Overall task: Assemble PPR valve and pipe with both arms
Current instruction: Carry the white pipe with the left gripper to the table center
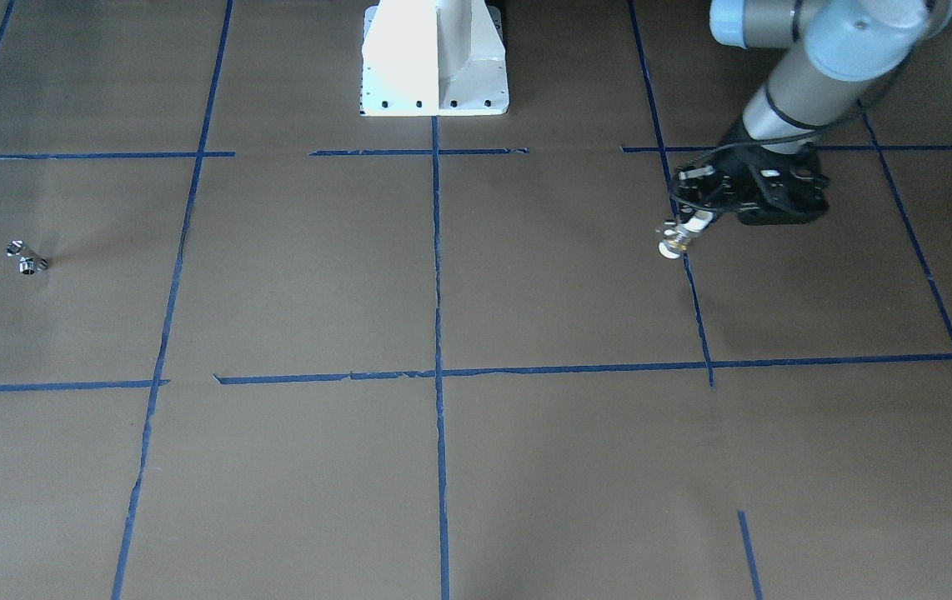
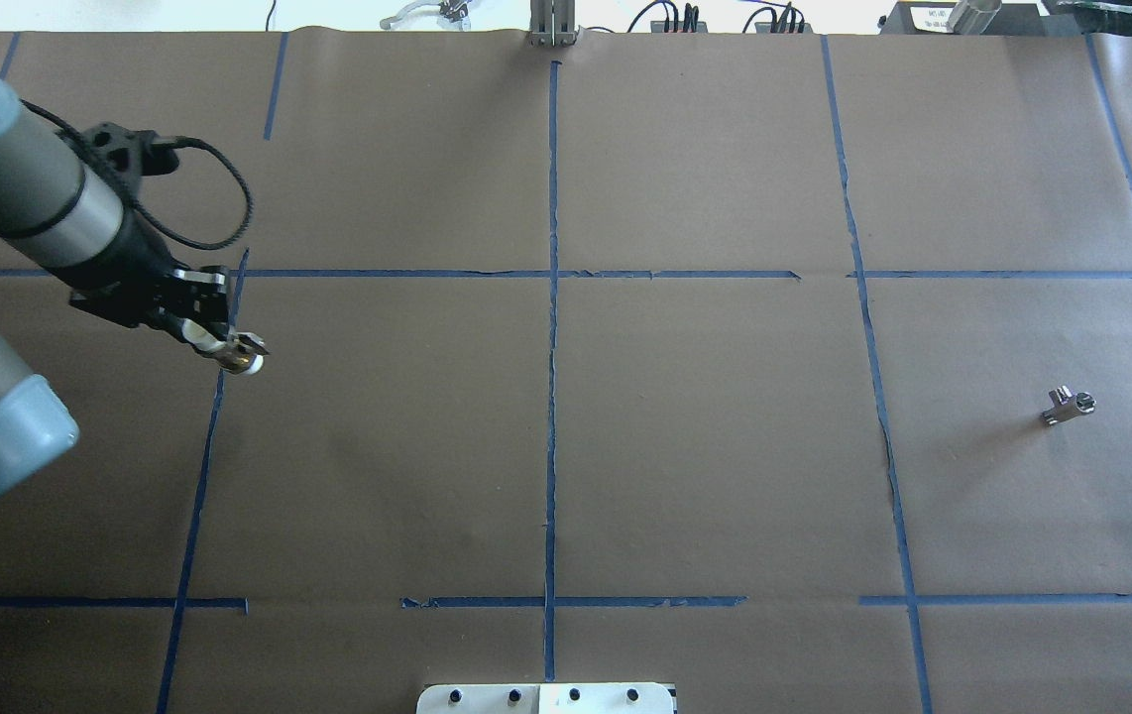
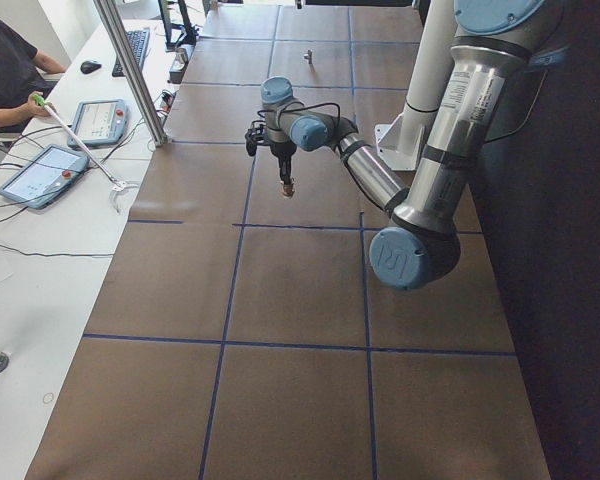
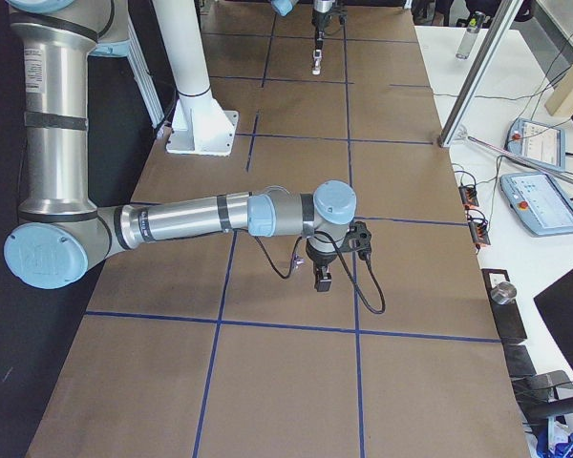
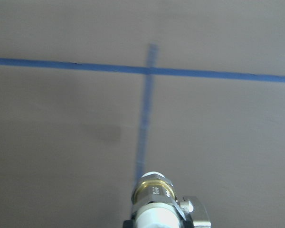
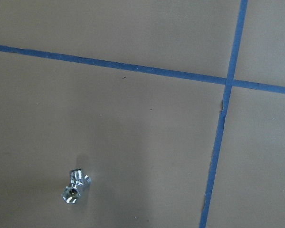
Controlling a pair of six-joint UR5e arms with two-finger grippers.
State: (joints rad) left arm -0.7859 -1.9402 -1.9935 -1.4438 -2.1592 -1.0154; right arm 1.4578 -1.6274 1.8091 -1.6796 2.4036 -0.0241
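My left gripper is shut on the PPR valve, a stubby fitting with white ends and a brass middle. It holds the valve a little above the brown table on the left side, white end pointing down and outward. The valve also shows in the front view and in the left wrist view. The pipe, a small chrome fitting, lies alone on the table far to the right; it also shows in the front view and in the right wrist view. My right gripper hangs above the table near the pipe; I cannot tell whether it is open or shut.
The white pedestal base stands at the robot's edge of the table. Blue tape lines divide the brown table cover into squares. A metal post and tablets stand on the operators' side.
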